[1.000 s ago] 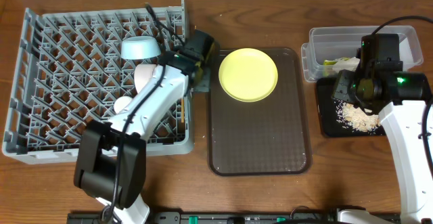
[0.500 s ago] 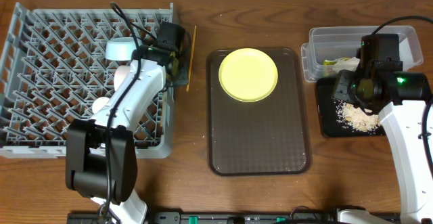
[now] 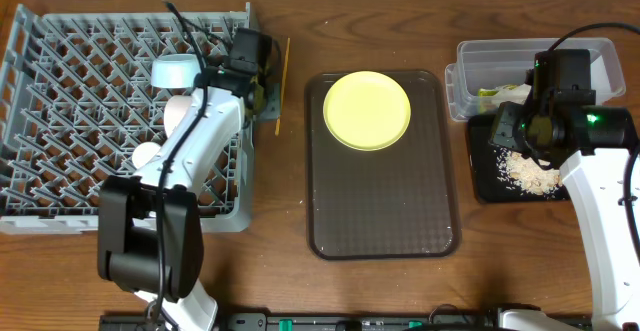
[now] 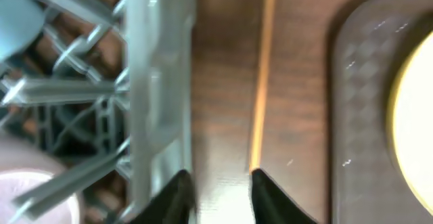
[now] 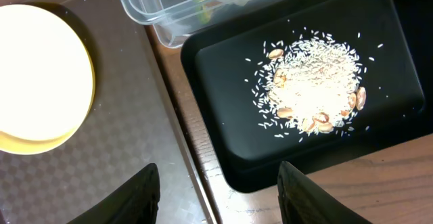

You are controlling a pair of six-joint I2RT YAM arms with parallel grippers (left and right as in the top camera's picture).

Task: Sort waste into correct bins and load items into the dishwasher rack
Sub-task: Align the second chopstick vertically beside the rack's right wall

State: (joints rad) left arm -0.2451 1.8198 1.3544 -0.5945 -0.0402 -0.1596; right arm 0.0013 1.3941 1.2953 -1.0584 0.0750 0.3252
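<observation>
Chopstick (image 4: 262, 82) lying on the table (image 3: 280, 171) just right of the dishwasher rack (image 3: 90, 121), not yet loaded. Left pincer (image 4: 219, 176) hangs spread and empty over its near end, seemingly lined up to grasp it. Far right of the rack, right pincer (image 5: 215, 173) hovers spread, empty, over rice (image 5: 314, 82) mixed with beans in the black tray (image 5: 223, 149). Blur hides any second chopstick; left arm (image 3: 200, 141) partly covers a light-blue bowl (image 3: 172, 71) in the rack.

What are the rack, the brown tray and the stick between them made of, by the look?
Rack: grey moulded plastic, matte lattice. Brown tray: probably plastic, textured, faintly glossy surface. Stick: thin, pale tan, likely wood or bamboo; blur hides any grain.
</observation>
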